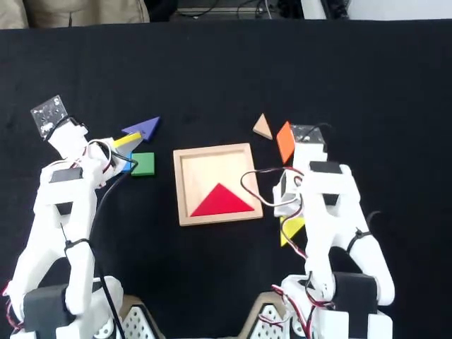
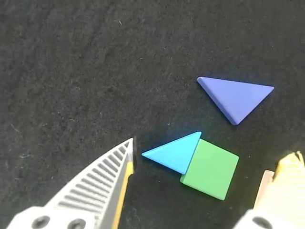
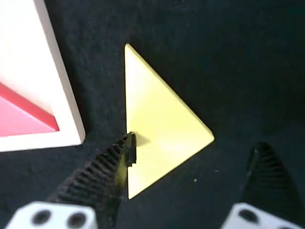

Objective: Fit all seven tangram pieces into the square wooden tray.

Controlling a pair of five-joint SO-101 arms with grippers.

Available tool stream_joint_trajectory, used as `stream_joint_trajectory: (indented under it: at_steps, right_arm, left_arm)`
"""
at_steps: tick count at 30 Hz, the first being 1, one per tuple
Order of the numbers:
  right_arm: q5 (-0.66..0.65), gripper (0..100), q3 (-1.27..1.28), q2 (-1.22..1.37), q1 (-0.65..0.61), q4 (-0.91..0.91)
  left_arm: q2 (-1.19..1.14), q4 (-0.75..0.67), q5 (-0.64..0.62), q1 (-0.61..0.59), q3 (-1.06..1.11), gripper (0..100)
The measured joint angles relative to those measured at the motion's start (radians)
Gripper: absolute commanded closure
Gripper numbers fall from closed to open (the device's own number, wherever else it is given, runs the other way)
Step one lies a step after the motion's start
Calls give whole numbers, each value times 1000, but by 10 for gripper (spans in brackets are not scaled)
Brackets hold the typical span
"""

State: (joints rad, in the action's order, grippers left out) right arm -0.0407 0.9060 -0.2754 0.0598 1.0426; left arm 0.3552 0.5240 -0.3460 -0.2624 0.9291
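Black cloth [image 1: 226, 70]; tray [image 1: 212, 150] holds red triangle [image 1: 221, 203]; left end effector [image 2: 211, 151] spread, right end effector [image 3: 195, 143] spread.

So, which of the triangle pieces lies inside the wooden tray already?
The red triangle: it lies flat inside the tray. The yellow triangle, purple triangle, light blue triangle and tan triangle all lie outside it on the black cloth.

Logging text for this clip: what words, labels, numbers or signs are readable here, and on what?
None readable. The wooden tray, the red triangle in it, the yellow triangle, green square, blue triangle and purple triangle carry no print.
The speckled plate on the left arm is too small to show any marks.
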Motion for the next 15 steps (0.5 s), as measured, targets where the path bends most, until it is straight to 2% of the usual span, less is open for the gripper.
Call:
stream_joint_trajectory:
  at_steps: [9,15]
  right_arm:
    - [8,631,-9,55,-26,-52]
    - [44,631,-32,80,-69,5]
  left_arm:
    - [0,0,-2,0,0,562]
    - [0,0,-3,0,0,562]
